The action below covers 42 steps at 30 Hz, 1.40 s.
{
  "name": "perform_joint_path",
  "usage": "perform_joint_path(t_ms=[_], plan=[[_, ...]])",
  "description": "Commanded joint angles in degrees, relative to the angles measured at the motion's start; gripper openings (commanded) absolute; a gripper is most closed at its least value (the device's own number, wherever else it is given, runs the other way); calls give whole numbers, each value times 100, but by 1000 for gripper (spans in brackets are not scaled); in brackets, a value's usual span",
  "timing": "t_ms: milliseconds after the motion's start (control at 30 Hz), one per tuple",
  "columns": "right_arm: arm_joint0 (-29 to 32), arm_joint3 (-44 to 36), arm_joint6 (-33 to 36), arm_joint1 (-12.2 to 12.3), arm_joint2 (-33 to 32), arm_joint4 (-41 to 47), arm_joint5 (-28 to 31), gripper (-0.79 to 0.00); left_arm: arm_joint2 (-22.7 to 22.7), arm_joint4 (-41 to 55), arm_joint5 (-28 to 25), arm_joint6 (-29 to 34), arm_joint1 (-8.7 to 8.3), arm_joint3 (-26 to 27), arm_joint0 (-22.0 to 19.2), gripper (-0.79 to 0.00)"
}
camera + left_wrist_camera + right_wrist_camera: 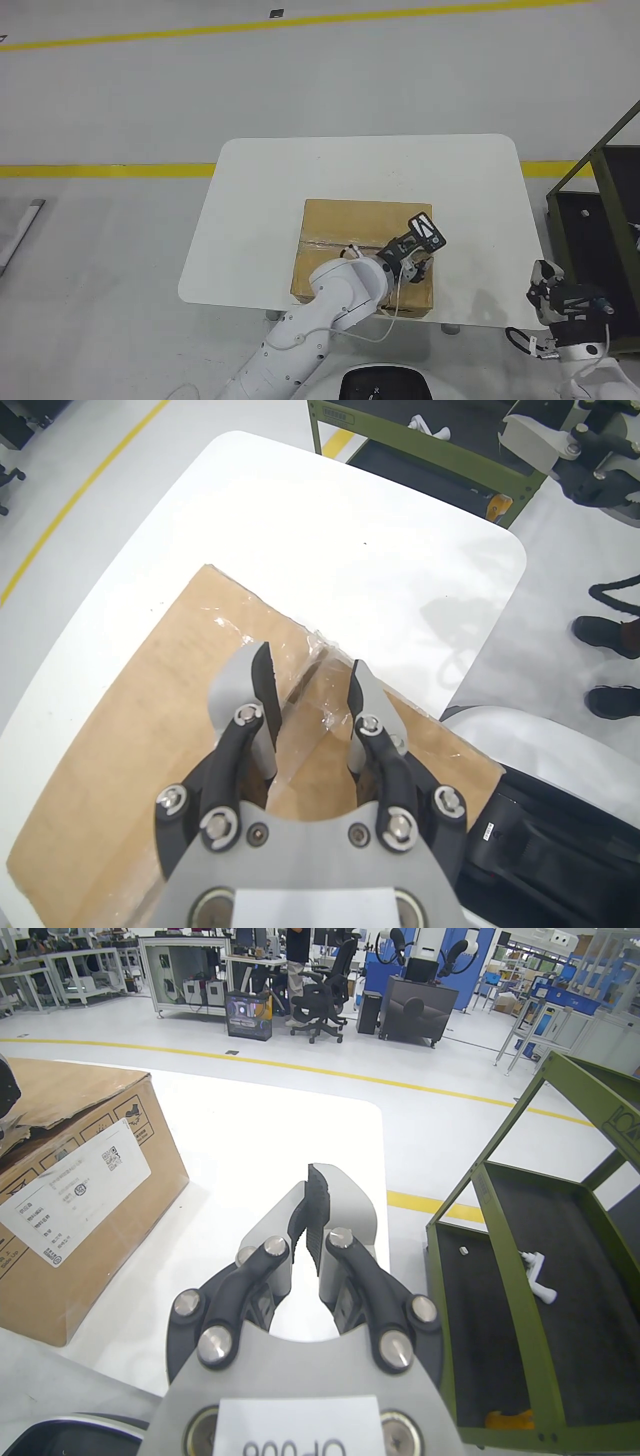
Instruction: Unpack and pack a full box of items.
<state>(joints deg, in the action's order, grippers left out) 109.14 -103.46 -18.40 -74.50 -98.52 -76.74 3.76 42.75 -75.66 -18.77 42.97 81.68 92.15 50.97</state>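
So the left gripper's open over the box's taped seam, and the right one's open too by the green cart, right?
No: the right gripper is shut, as the right wrist view shows, beside the green cart. The left gripper is open over the box's taped seam.

I see my right end effector (314,1188) with its pads pressed together and nothing between them, hanging near the white worktop (240,1148) edge. A cardboard box (65,1288) stands on the worktop, with a white label (75,1193) on its facing side. Beside the worktop is a green cart (442,1328); a white plastic part (537,1278) and an orange piece (507,1420) lie on its black-lined shelf.
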Motion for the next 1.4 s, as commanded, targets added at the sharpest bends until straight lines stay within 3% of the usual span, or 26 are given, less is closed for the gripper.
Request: perform_joint_path(t_ms=[0,200,300,367,533,733,967,1233,1367], plan=[[7,-7,-4,0,-8,-10,1,-785,0,-7,-13,13,7,6,-4,-431],[13,-17,3,-4,-17,-10,8,-785,-2,-94,-35,22,24,16,-5,-379],[11,-15,3,-5,-18,-11,12,-785,16,-137,-12,24,29,6,9,-237],[10,-12,2,-7,-17,-13,12,-785,19,-155,-18,34,33,0,18,-203],[6,-7,-8,-10,-13,-5,18,-785,16,-182,-50,68,47,-30,29,-219],[5,-17,-1,-14,-15,-8,17,-785,11,-235,-49,57,73,-103,-3,-394],[8,-60,14,-16,-42,3,32,-785,12,-271,-24,58,103,-198,-17,-446],[-7,-79,52,-19,-44,14,58,-785,66,-326,3,12,124,-236,-21,-585],[-43,-78,80,-22,-4,-11,55,-785,124,-352,-9,12,121,-196,6,-785]])
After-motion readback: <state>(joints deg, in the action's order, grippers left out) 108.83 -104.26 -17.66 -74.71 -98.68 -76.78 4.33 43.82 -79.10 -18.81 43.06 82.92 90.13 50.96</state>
